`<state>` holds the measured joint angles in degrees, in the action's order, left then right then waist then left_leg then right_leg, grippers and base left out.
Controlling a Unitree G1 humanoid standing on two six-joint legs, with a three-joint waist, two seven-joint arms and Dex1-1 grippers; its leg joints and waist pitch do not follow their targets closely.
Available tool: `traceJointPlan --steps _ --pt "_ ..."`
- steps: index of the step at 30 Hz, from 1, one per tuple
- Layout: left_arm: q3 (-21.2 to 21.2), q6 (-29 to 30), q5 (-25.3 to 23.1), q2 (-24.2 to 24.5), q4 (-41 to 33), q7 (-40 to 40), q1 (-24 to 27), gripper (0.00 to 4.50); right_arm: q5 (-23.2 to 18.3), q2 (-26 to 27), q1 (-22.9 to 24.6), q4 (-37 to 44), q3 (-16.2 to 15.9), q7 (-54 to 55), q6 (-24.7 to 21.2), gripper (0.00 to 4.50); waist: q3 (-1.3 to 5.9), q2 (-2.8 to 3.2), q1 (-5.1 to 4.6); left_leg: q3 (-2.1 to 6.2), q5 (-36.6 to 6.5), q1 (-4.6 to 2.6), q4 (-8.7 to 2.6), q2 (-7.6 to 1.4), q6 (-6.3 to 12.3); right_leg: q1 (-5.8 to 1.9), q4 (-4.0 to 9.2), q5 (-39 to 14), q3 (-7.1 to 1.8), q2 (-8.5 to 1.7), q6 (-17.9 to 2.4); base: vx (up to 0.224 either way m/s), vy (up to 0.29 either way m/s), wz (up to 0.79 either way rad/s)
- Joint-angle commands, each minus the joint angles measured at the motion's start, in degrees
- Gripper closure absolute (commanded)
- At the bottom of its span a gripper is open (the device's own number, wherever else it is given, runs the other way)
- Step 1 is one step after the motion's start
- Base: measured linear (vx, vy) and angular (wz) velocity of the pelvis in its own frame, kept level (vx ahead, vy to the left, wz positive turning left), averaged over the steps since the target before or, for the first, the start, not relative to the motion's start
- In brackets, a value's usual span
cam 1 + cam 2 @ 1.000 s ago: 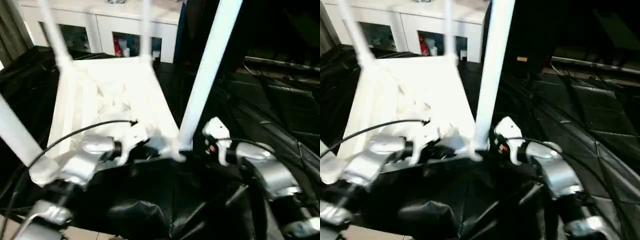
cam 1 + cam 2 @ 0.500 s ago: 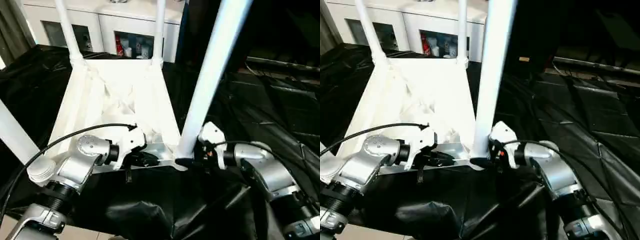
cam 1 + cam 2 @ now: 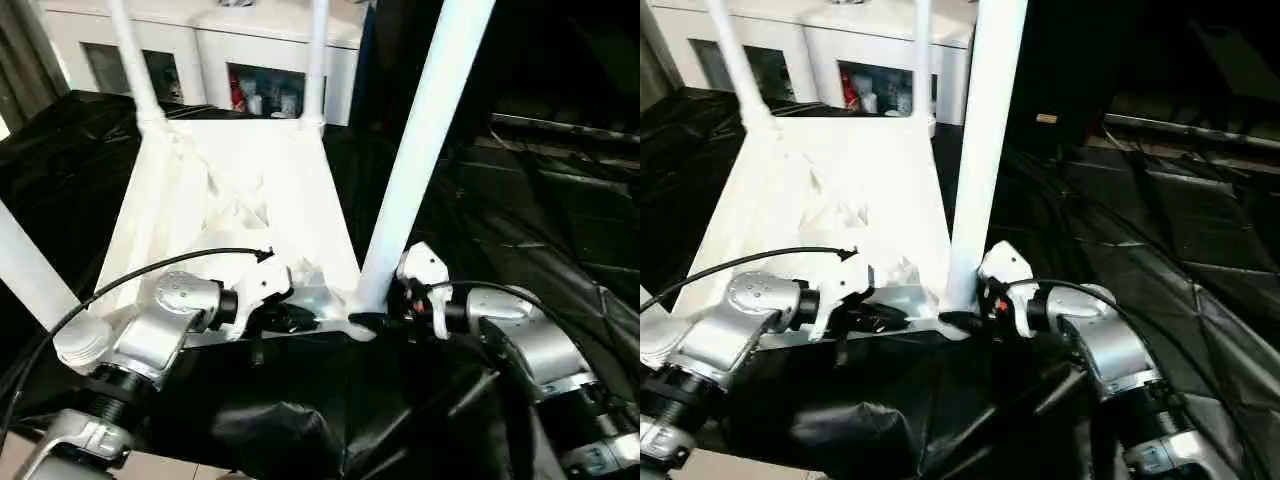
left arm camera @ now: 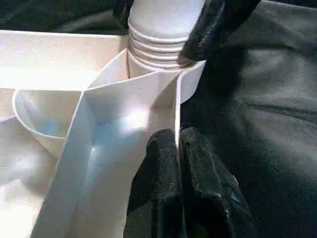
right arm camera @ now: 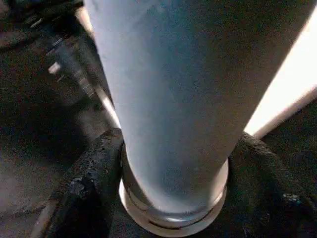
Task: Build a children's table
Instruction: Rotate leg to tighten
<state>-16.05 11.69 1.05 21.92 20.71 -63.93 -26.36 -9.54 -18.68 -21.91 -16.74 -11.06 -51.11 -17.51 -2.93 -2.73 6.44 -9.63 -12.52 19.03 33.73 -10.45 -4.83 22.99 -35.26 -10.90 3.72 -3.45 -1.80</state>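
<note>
The white table top [image 3: 230, 200] lies upside down on black cloth, ribbed underside up. Four white legs stand in its corner sockets. The near-right leg [image 3: 415, 150] rises tall in front of me. My right gripper [image 3: 372, 322] is shut around that leg's base, with a black finger [image 5: 91, 173] on each side of the tube [image 5: 168, 99]. My left gripper [image 3: 300, 318] is shut on the top's near rim [image 4: 148, 104], just left of that corner socket [image 4: 161, 54]. The near-left leg [image 3: 30, 270] stands at the picture's left edge, and the two far legs [image 3: 318, 60] stand at the back.
A white cabinet with glass doors [image 3: 250, 50] stands behind the table top. Crinkled black cloth [image 3: 350, 410] covers the surface around and to the right. A black cable [image 3: 150, 270] loops over my left forearm.
The view has shifted and steadied. Both grippers keep their holds on the rim and on the leg's base, and the table top's far end has swung to the right.
</note>
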Motion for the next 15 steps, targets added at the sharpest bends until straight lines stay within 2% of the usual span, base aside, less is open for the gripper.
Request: traceJointPlan --steps 1,2,3,4,5,8,10,13,15 --pt "-1.2 1.5 -1.4 -3.6 2.2 5.3 -1.0 4.5 -0.2 3.5 0.1 -2.1 1.3 7.6 -0.7 1.82 3.02 0.29 0.02 0.72 -7.4 0.37 -4.23 -2.65 0.93 -3.23 4.54 -14.1 -3.25 -5.25 -10.0 0.0 0.0 0.0" --pt "-1.1 2.3 -2.4 -5.1 3.2 8.6 -1.7 4.5 0.8 5.6 -0.1 -3.8 2.1 12.2 -0.6 1.82 2.98 0.33 -0.09 0.78 -7.4 0.48 -4.31 -2.68 0.58 -3.2 4.55 -14.7 -3.27 -5.25 -9.7 0.0 0.0 0.0" --pt "-1.1 2.5 -2.8 -5.7 3.6 9.8 -2.0 4.5 1.1 6.4 -0.2 -4.5 2.5 14.0 -0.6 1.82 2.89 0.26 -0.13 0.8 -8.7 0.35 -4.36 -2.57 0.08 -3.08 5.04 -17.6 -3.21 -5.29 -8.6 0.0 0.0 0.0" --pt "-1.1 2.6 -3.0 -5.9 3.7 10.3 -2.1 4.5 1.2 6.7 -0.3 -4.8 2.6 14.7 -0.6 1.82 3.01 0.32 -0.09 0.93 -8.7 0.4 -4.38 -2.59 -0.18 -3.18 4.84 -18.0 -3.21 -5.4 -8.3 0.0 0.0 0.0" --pt "-0.8 3.4 -3.7 -7.6 4.8 13.6 -3.0 4.5 2.0 8.8 -0.8 -6.7 3.6 19.5 -0.7 1.82 2.95 0.42 -0.26 0.86 -9.0 0.35 -4.45 -2.56 -0.11 -2.89 5.12 -18.2 -3.27 -5.2 -7.9 0.0 0.0 0.0" --pt "-0.1 5.9 -4.5 -12.7 7.3 21.2 -5.2 4.5 3.8 14.2 -2.7 -11.9 6.5 32.5 -2.0 1.83 2.93 0.47 -0.49 0.94 -9.6 0.38 -4.61 -2.48 -0.57 -2.82 5.12 -18.8 -3.2 -5.12 -7.7 0.0 0.0 0.0" --pt "-0.1 6.4 -4.8 -15.0 8.2 24.0 -6.1 4.5 4.9 16.0 -3.4 -13.3 6.3 35.5 -2.1 1.83 2.94 0.43 -0.61 0.98 -10.0 0.27 -4.61 -2.42 -0.99 -2.71 5.26 -19.7 -3.18 -5.13 -7.3 0.0 0.0 0.0" --pt "-0.3 6.2 -5.5 -17.4 9.3 25.6 -7.0 4.5 6.2 18.3 -3.9 -13.8 4.6 35.7 -0.9 1.83 3.16 0.43 -0.46 0.82 -8.1 0.44 -4.41 -2.41 0.1 -2.87 4.77 -13.6 -3.35 -5.02 -7.9 0.0 0.0 0.0" --pt "-0.4 5.8 -5.4 -17.8 9.5 25.7 -7.1 4.5 7.0 18.5 -4.1 -13.9 4.2 36.3 -0.1 1.83 3.25 0.35 -0.34 0.77 -7.3 0.56 -4.37 -2.35 0.64 -3.09 4.62 -12.1 -3.33 -5.07 -8.2 0.0 0.0 0.0"
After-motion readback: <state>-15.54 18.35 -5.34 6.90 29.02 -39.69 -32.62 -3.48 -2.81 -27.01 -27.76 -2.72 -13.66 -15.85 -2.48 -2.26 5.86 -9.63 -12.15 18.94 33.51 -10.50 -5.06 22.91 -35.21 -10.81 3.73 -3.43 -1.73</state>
